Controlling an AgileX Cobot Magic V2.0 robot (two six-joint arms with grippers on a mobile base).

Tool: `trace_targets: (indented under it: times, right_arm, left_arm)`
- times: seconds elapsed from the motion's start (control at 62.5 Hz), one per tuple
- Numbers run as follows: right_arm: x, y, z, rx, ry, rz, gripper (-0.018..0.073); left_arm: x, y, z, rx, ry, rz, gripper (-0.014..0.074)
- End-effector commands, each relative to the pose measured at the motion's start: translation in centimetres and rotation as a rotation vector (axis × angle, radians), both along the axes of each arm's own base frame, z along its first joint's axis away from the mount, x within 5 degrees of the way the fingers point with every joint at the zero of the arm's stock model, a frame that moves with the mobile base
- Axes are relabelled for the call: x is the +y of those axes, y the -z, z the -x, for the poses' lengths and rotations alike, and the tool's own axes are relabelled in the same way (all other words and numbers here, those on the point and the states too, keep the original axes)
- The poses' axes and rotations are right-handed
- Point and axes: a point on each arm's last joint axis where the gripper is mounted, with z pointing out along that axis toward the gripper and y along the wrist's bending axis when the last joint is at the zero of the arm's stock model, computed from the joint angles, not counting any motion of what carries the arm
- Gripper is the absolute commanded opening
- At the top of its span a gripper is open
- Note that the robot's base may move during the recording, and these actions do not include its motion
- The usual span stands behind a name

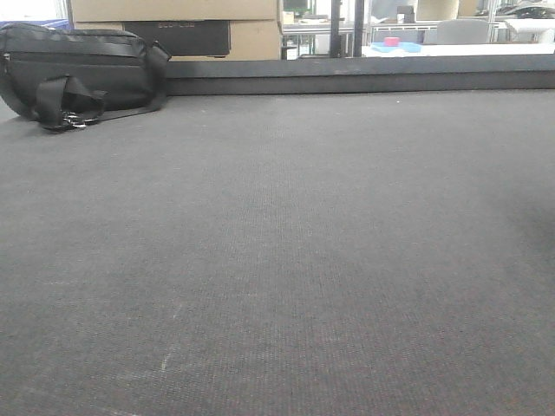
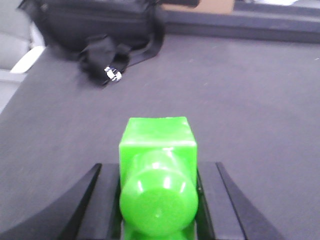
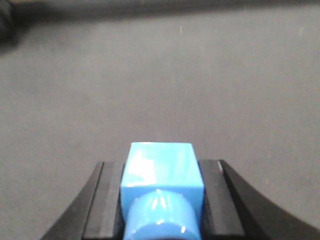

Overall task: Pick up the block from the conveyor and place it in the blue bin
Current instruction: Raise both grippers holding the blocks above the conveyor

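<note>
The conveyor (image 1: 286, 260) spreads across the whole front view. Its edge rail (image 1: 364, 80) runs along the far side at 12 o'clock. A bag (image 1: 78, 74) lies on the belt at 10 o'clock, just before the rail, with stacked boxes (image 1: 173, 10) behind it. In the left wrist view the left block (image 2: 157, 145) sits at 6 o'clock, clamped in the left gripper (image 2: 159, 168), with the bag ahead at 11 o'clock. In the right wrist view the right block (image 3: 161, 172) sits likewise in the right gripper (image 3: 161, 164), with belt beyond it and the rail at 12.
</note>
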Motion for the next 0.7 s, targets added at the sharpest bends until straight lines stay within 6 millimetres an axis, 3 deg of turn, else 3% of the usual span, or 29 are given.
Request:
trace_targets:
  times: [0.0,0.272,0.688]
  right_arm:
    - [-0.2,-1.1,1.5,-0.089,0.002,0.019,-0.0162]
    - [-0.6,-3.1,5.0,-0.242,0.004,0.005,-0.0162]
    - [-0.7,-3.6,6.1,-0.290,0.006,0.000,-0.0162]
  left_arm:
    - [0.3,-0.2,1.4,-0.058,-0.026,0.004,-0.0111]
    - [0.6,-2.1,5.4,-0.218,-0.062,-0.005,-0.0111]
    - [0.5,-2.8,6.7,-0.280,-0.063,-0.008,-0.0111]
